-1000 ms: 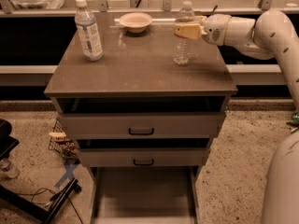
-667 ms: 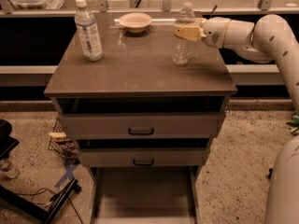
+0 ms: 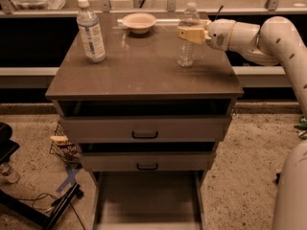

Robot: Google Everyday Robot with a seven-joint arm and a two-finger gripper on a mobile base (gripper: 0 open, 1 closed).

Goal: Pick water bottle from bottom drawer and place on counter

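Note:
The water bottle [image 3: 186, 42], clear and ribbed with a white cap, stands upright on the counter [image 3: 144, 78] at its back right. My gripper [image 3: 190, 33] reaches in from the right and is opening around the water bottle just below its shoulder. The bottle's base rests on the counter top. The bottom drawer [image 3: 148, 200] is pulled out under the cabinet and its grey floor shows nothing in it.
A labelled bottle [image 3: 91, 30] stands at the counter's back left. A pale bowl [image 3: 139, 21] sits at the back middle. The two upper drawers [image 3: 145, 128] with black handles are slightly open. A small wire basket [image 3: 63, 147] and cables lie on the floor at left.
My gripper has begun to open around the bottle. The bottle stays upright at the same spot on the counter.

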